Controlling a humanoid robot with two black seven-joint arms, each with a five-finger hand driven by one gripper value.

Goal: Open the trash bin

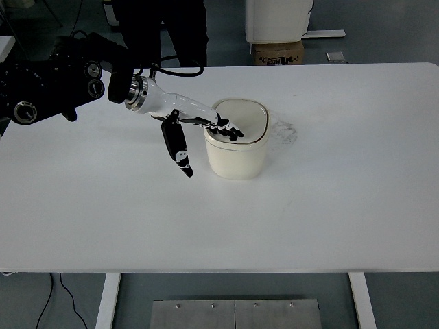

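A: Item one, the trash bin (236,147): where are we logging it?

B: Mid-table, slightly toward twelve o'clock, cream, lid (240,121) seated and apparently shut.

A: Item two, the left hand (199,127)?

B: We are recording it reaching in from ten o'clock, fingers (225,128) extended flat over the lid's nine-o'clock edge, thumb (178,148) hanging toward six, gripping nothing.

A: And the bin relative to the hand?

B: At three o'clock, directly under the fingertips. We are seeing no right arm, so the left is nearest.
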